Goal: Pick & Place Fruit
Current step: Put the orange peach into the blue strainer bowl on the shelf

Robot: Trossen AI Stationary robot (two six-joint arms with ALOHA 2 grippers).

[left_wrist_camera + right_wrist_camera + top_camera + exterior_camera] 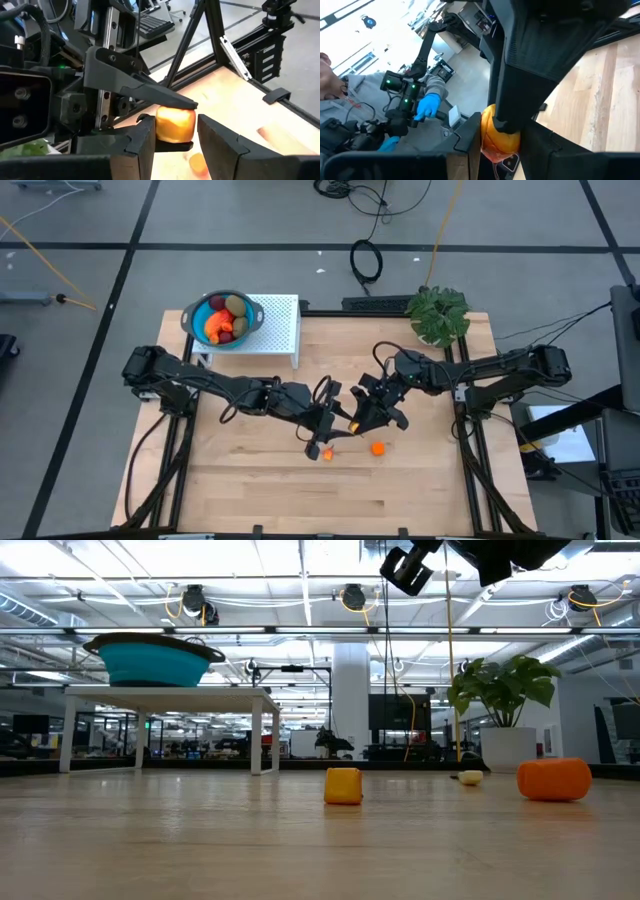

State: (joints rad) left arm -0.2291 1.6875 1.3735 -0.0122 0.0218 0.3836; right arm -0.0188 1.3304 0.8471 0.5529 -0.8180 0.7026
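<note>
A small orange-yellow fruit piece (175, 124) hangs in mid-air over the table's middle, where both arms meet. My right gripper (500, 142) is shut on it. My left gripper (176, 132) is open, one finger on each side of the same piece with little room to spare. Two more orange pieces (327, 452) (377, 448) lie on the wood below. At the far left a blue bowl (225, 318) with several fruits stands on a white stand (282, 330). My right gripper pinches the orange-yellow piece between its two fingers, one finger (165, 97) on the piece's top face (175, 111) and the other under it. The fingers come level from the table's right side. The piece is lifted clear of the table. Whether a left finger still brushes it, I cannot tell.
A potted plant (438, 315) stands at the far right corner. A small pale piece (470, 777) lies on the wood near it. Bare wood lies along the table's near edge. In the right wrist view a person in blue gloves (427, 106) shows beyond the table.
</note>
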